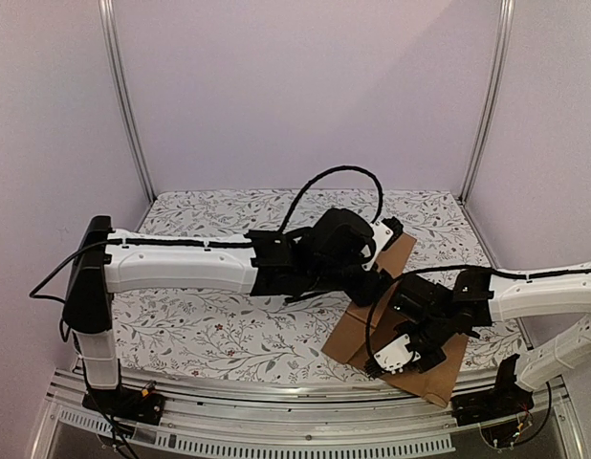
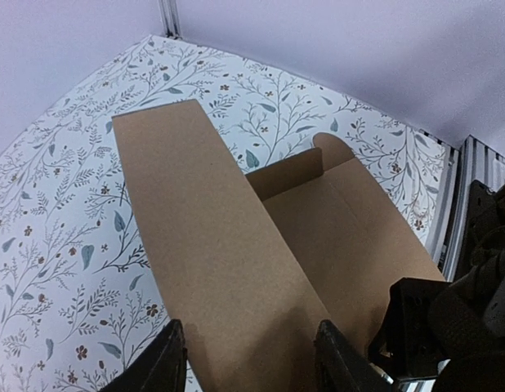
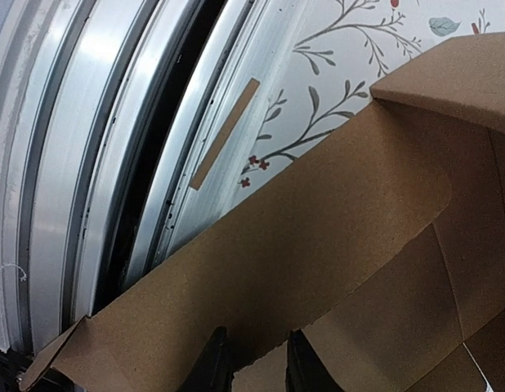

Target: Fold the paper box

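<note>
One cardboard box (image 1: 358, 337), half folded, at the front right of the table (image 1: 209, 335).
Left gripper (image 2: 248, 359) stands spread, fingers astride a long raised flap; right gripper (image 3: 256, 363) stands part open at a flap edge beside the metal rail (image 3: 73, 163).

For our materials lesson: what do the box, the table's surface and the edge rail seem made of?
The paper box: brown cardboard, matt, fibrous grain, creased folds. The table's surface: probably printed paper or cloth, floral pattern, matt. The rail: metal, likely aluminium, bright streaked sheen.
</note>
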